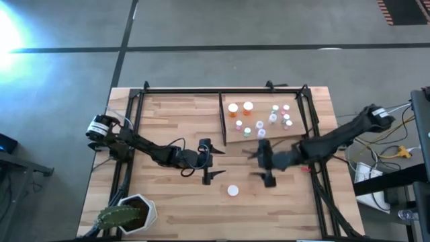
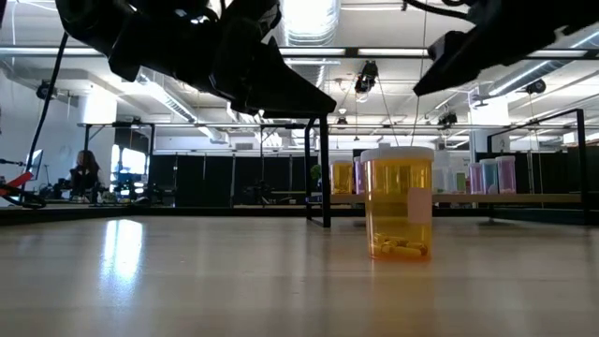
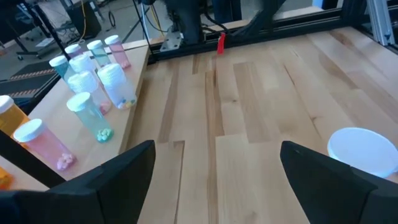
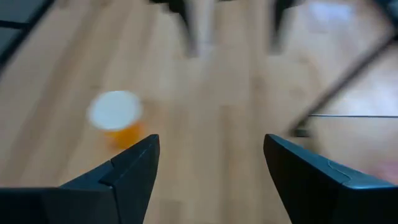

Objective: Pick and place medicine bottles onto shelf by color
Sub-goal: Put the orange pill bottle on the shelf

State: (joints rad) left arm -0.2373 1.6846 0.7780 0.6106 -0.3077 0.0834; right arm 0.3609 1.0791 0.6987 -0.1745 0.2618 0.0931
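Observation:
One orange medicine bottle with a white cap point(image 1: 232, 191) point(image 2: 398, 202) stands upright on its base on the tabletop, near the front middle. Several more bottles point(image 1: 262, 117) with white, green, pink and bluish tops stand on the shelf point(image 1: 232, 136) at the far right. My left gripper point(image 1: 207, 161) hangs open above the table, left of the lone bottle point(image 3: 360, 149). My right gripper point(image 1: 263, 163) hangs open to that bottle's right and a little behind it; the bottle point(image 4: 115, 117) shows ahead of its fingers. Neither gripper touches anything.
A white pot with a green cactus point(image 1: 127, 214) sits at the table's near left corner. Black metal rods point(image 1: 222, 91) frame the table's back and sides. Cables and gear point(image 1: 386, 158) lie off the right edge. Bare wood lies between the grippers.

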